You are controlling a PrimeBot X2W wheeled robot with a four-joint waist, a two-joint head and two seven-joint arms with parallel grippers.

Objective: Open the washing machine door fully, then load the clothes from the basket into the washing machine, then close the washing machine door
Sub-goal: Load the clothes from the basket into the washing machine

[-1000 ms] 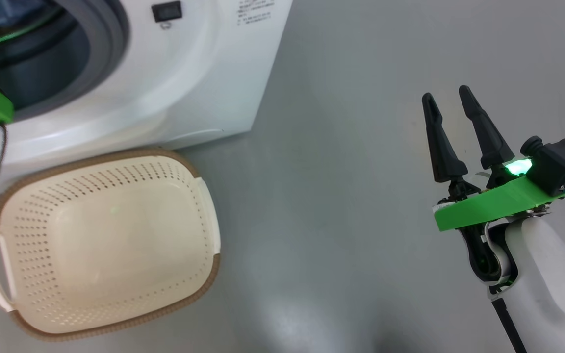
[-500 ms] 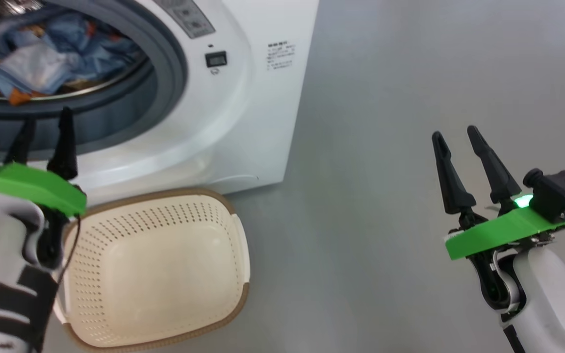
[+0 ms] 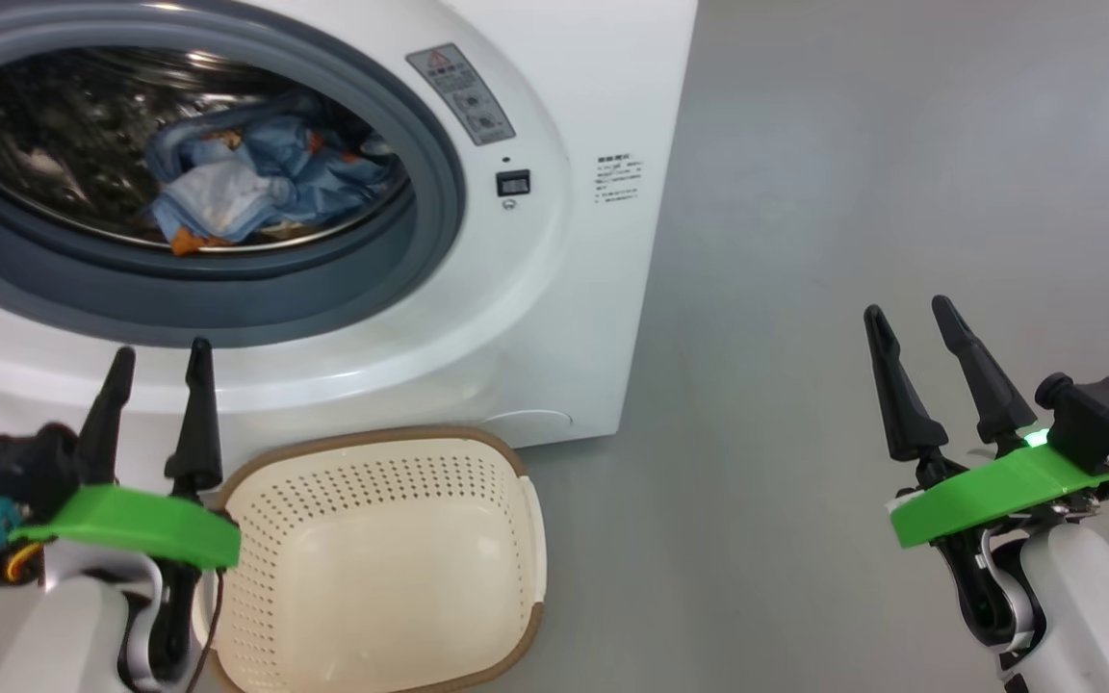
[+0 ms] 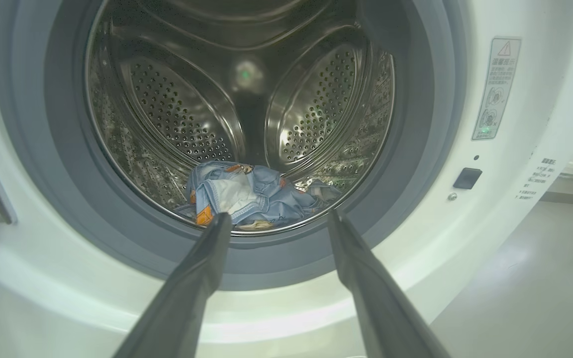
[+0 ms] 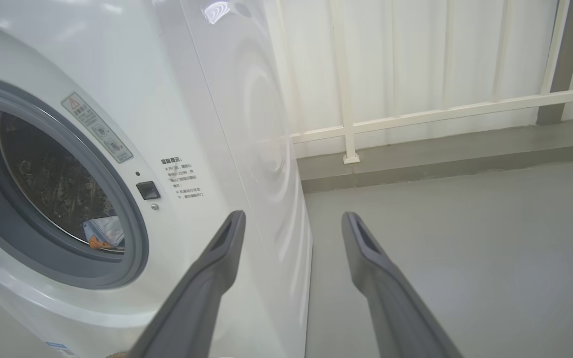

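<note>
— Well, the clothes (image 3: 246,188) lie inside the washing machine (image 3: 554,289); the basket (image 3: 362,438) before it sits empty.
— Left gripper (image 3: 160,349) and right gripper (image 3: 907,308), short of the machine, gape wide, holding nothing. I'd push the door by its outer edge, squarely, until it latches.

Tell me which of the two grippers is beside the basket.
The left gripper, at the head view's lower left: its green mount sits right by the basket and its brown rim. The right gripper hangs far off over the grey floor.
</note>
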